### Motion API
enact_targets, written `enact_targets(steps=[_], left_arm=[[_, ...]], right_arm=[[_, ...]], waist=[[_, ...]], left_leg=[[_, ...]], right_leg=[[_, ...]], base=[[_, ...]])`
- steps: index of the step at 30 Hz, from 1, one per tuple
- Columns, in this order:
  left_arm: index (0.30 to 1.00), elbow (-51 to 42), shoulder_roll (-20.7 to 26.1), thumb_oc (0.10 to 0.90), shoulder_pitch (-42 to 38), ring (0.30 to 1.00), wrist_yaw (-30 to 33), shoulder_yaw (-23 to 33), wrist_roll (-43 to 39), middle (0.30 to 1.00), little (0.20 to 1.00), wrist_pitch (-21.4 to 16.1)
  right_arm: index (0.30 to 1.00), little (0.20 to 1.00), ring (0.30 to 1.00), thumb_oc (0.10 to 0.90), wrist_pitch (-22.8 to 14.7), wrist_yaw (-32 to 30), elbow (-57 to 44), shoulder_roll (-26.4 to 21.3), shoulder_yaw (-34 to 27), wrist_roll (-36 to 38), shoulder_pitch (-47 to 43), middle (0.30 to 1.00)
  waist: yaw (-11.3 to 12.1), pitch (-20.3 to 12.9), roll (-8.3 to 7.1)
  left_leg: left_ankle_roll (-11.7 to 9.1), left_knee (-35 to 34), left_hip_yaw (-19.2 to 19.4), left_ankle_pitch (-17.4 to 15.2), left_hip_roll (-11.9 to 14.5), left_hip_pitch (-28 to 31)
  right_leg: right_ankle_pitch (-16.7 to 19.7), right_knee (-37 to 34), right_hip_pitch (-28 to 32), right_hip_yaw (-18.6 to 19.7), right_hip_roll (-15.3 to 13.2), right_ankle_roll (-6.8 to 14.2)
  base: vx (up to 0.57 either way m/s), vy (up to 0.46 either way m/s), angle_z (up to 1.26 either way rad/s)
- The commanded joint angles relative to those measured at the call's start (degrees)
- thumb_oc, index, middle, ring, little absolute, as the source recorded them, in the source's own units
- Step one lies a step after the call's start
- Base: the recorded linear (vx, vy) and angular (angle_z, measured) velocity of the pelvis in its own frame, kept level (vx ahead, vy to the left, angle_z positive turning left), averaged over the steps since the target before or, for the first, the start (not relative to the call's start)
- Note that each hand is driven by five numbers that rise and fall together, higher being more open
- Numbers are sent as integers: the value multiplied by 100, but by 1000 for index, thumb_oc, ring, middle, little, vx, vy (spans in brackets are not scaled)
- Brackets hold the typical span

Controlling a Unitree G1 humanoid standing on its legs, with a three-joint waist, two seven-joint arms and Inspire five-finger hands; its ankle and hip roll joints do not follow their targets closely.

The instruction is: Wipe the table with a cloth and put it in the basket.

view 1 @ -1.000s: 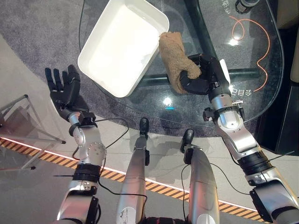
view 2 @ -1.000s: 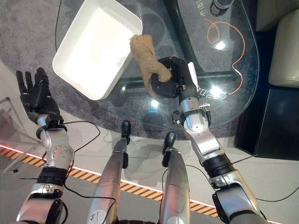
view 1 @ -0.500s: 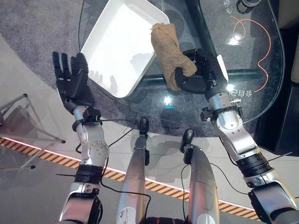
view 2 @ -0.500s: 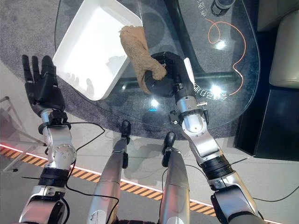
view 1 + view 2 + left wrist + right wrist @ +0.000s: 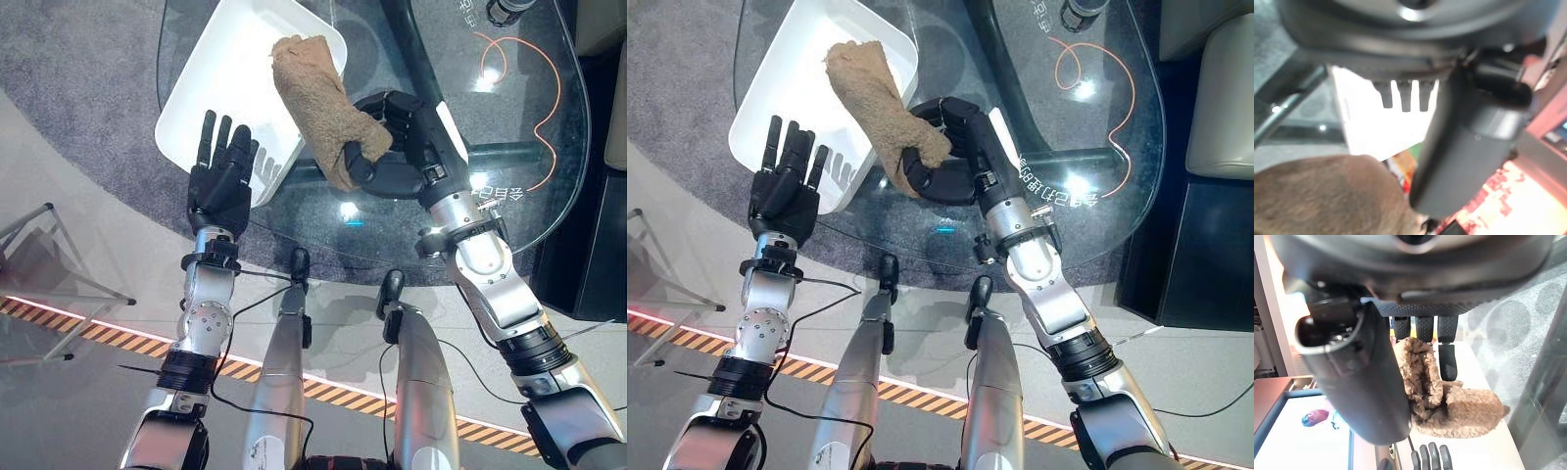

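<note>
On the glass table [image 5: 509,127] sits a white basket [image 5: 196,88], and over its near rim the right hand [image 5: 397,157] clamps the tan cloth [image 5: 313,98], apparently clear of the basket, while the left hand [image 5: 223,181] hovers, fingers straight and apart.

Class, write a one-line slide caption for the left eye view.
Right hand grips a brown fuzzy cloth above the white rectangular basket on the glass table; left hand open beside it.
</note>
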Motion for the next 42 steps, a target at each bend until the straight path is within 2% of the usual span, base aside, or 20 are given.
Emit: enact_targets(steps=[1,4,7,12,13,20,37,38,39,40,42], left_arm=[[900,-765,316,800,-224,900,-578,98,-191,900,900,-68],[900,-769,320,800,-227,900,-604,80,-208,900,900,-17],[900,-811,368,800,-238,900,-848,-22,-348,900,900,204],[900,-815,375,800,-241,900,-865,-30,-363,900,900,223],[900,-888,396,800,-235,900,-1117,-84,-426,900,900,394],[900,-987,424,800,-246,900,-1267,-200,-398,900,900,525],[900,-1137,424,800,-276,900,-1249,-288,-359,900,900,425],[714,-1142,422,583,-279,714,-1257,-295,-359,714,683,372],[394,-1151,403,210,-281,394,-1285,-291,-352,394,310,322],[300,-1157,376,100,-276,300,-1301,-290,-263,300,200,245],[300,-1163,362,100,-277,300,-1325,-284,-253,300,200,191]], right_arm=[[300,200,300,100,-1050,276,-1524,40,-70,335,-638,300],[300,200,300,100,-1039,298,-1533,36,-50,329,-638,300],[300,200,300,100,-872,436,-1519,-33,117,347,-690,300],[300,200,300,100,-863,447,-1515,-35,122,349,-691,300],[300,200,300,100,-635,608,-1455,-89,273,370,-702,300],[300,200,300,100,-520,827,-1423,-168,480,327,-704,300],[300,200,300,100,-290,956,-1488,-174,634,341,-790,300],[300,200,300,100,-288,970,-1489,-170,633,330,-789,300],[300,200,300,100,-273,975,-1485,-150,630,320,-799,300],[300,200,300,100,-259,976,-1473,-128,633,313,-815,300],[300,200,300,100,-277,987,-1463,-114,622,309,-806,300]], waist=[[-17,-166,-101],[-20,-166,-102],[-22,-166,-92],[-22,-166,-92],[-13,-166,-89],[6,-166,-89],[21,-166,-91],[22,-166,-90],[26,-166,-91],[31,-166,-91],[31,-166,-95]], left_leg=[[333,772,529,-732,-340,250],[332,776,531,-732,-339,247],[329,750,544,-717,-342,264],[329,747,544,-716,-343,265],[319,736,541,-716,-350,290],[322,695,537,-699,-368,288],[321,700,515,-697,-389,269],[322,695,512,-694,-391,267],[322,694,506,-690,-397,265],[321,687,501,-691,-401,276],[320,683,504,-690,-400,279]], right_leg=[[769,-908,442,-214,254,227],[770,-908,440,-212,254,228],[784,-933,453,-212,256,228],[786,-936,454,-211,256,228],[788,-957,482,-209,248,229],[802,-984,474,-234,254,224],[801,-969,448,-229,264,232],[805,-978,447,-230,267,230],[809,-984,449,-229,270,230],[803,-982,456,-221,276,230],[800,-982,457,-220,282,227]], base=[[0,0,0],[0,0,0],[0,0,0],[0,0,0],[0,0,0],[0,0,0],[0,0,0],[0,0,0],[0,0,0],[0,0,0],[0,0,0]])
